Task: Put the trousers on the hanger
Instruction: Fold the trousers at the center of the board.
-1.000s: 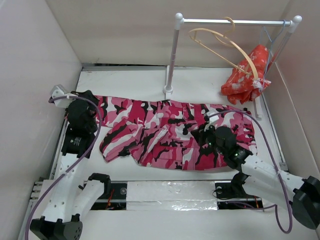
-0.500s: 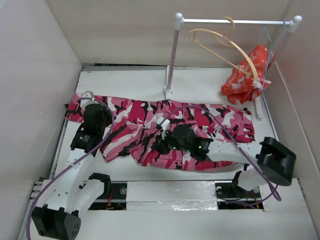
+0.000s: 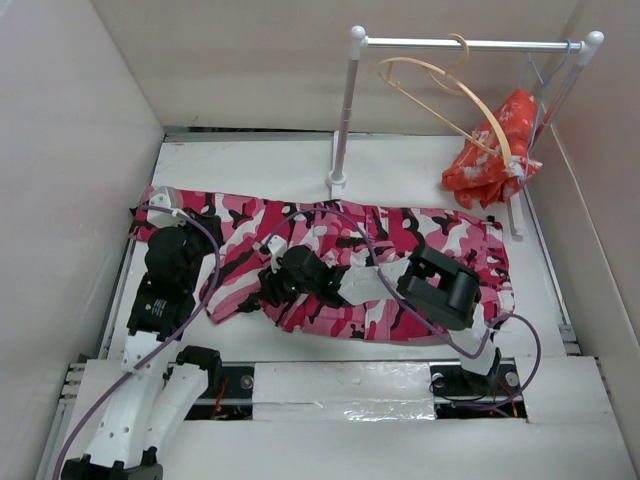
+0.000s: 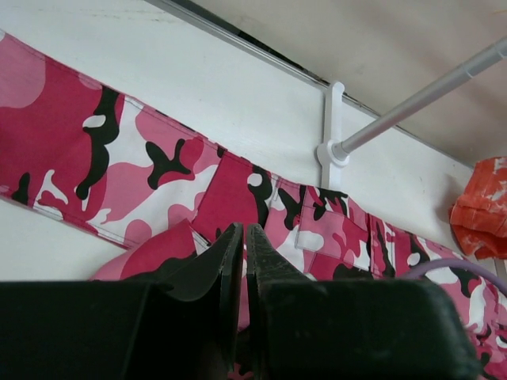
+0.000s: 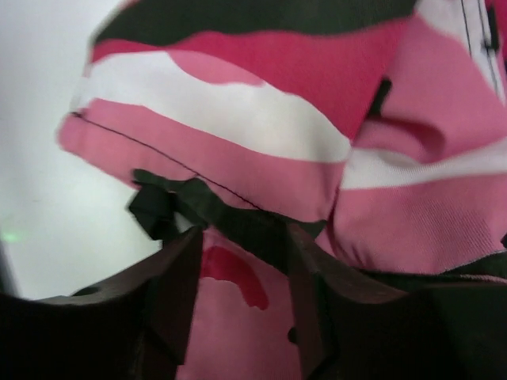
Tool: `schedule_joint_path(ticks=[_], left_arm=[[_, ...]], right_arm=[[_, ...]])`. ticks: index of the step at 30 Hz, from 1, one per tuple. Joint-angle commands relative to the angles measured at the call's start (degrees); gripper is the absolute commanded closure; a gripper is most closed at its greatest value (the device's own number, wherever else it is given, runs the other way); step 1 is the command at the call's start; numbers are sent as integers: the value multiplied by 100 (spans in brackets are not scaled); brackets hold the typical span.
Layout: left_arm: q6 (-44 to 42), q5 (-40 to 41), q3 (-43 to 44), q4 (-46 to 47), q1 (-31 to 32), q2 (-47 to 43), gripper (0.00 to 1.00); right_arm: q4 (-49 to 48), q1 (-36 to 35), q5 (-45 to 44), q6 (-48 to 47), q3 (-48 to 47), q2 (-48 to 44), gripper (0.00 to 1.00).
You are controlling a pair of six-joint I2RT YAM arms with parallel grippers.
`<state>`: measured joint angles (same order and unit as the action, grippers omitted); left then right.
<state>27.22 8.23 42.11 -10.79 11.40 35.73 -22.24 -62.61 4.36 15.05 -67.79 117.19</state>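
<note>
The camouflage trousers (image 3: 440,232) lie flat across the table, legs to the left. The tan wooden hanger (image 3: 450,95) hangs tilted and bare on the rack rod (image 3: 480,44) at the back right, far from both arms. My left gripper (image 3: 195,228) hovers over the left leg. In the left wrist view it (image 4: 242,229) is shut to a thin slit above the trousers (image 4: 119,174). My right gripper (image 3: 268,291) reaches far left over the front fold. It (image 5: 242,245) stands open with the black drawstring (image 5: 150,210) and pink trousers cloth (image 5: 238,111) at its tips.
An orange-red floral cloth (image 3: 495,150) hangs at the rack's right end beside a thin wire hanger (image 3: 548,75). The rack's white post (image 3: 345,110) stands just behind the trousers. White walls close in left, right and back. The right arm's elbow (image 3: 440,285) lies over the trousers.
The right arm has swept left across the trousers from their right end, and its jaws have opened. The left gripper has shifted a little inward and down over the leg.
</note>
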Motion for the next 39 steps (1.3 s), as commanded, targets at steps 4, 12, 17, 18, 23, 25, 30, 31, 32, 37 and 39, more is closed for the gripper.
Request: schedule_joint_path(ticks=[4, 12, 17, 18, 23, 25, 30, 31, 32, 37, 39], left_arm=[[-191, -445, -36, 323, -6, -57, 95], [-200, -586, -45, 340, -6, -39, 93], [-191, -612, -45, 349, -6, -31, 93], [-191, -629, -45, 349, -6, -22, 93], [-200, -612, -45, 340, -6, 13, 93], [-200, -621, -45, 340, -6, 22, 93], [-200, -621, -45, 305, -6, 84, 89], [-209, -629, -36, 305, -6, 145, 87], [-243, -673, -27, 288, -6, 180, 86], [-498, -1498, -10, 384, -6, 478, 76], [-595, -1902, -53, 481, -6, 514, 73]], right_arm=[[26, 91, -383, 341, -296, 287, 44], [-61, 39, -646, 174, 37, 69, 34], [290, 38, -1042, -19, 64, -100, 32], [299, 38, -1042, -28, 47, -82, 33], [334, -67, -937, -20, -103, 216, 44], [256, -67, -858, -2, -86, 226, 58], [70, -67, -902, -133, -67, -133, 93], [132, -67, -919, -290, -190, -230, 100], [263, -6, -893, -396, -269, -336, 100], [720, 521, -630, -784, -805, -968, 100], [835, 915, -192, -775, -1051, -1013, 100]])
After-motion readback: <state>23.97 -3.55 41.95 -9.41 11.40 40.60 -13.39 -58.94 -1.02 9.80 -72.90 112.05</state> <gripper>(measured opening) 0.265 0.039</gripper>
